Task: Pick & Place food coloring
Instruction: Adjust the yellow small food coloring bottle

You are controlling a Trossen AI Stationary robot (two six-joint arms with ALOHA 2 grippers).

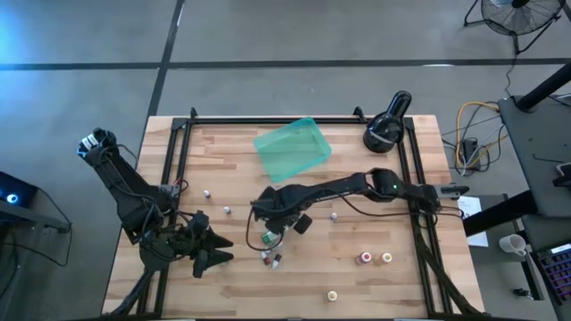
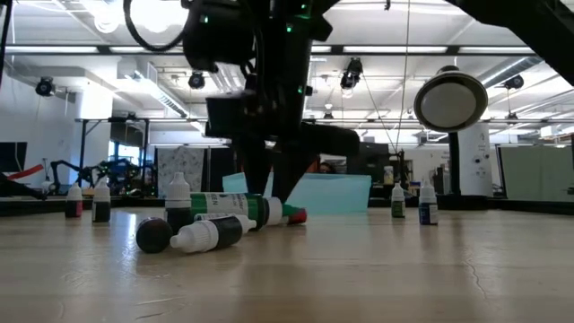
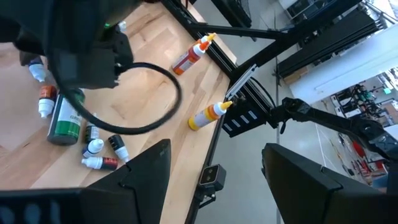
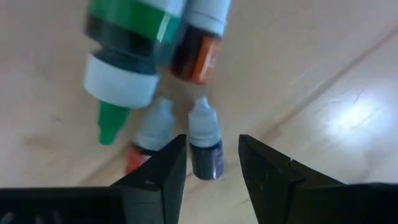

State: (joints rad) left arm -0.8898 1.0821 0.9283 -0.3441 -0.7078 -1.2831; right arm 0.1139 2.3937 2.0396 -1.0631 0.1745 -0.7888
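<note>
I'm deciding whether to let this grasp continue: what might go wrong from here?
The right gripper is open astride a dark bottle, with a red bottle right beside it; the fingers may catch both. The larger green bottle lies close and might get nudged and roll.

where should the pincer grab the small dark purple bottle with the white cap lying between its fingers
Grip the small dark purple bottle across its round body, below the white cap. It lies flat on the wooden table, so come straight down from above with the right pincer, whose open fingers already straddle it. The red-bodied bottle lies close beside it, so keep the near finger in the narrow gap between them.
</note>
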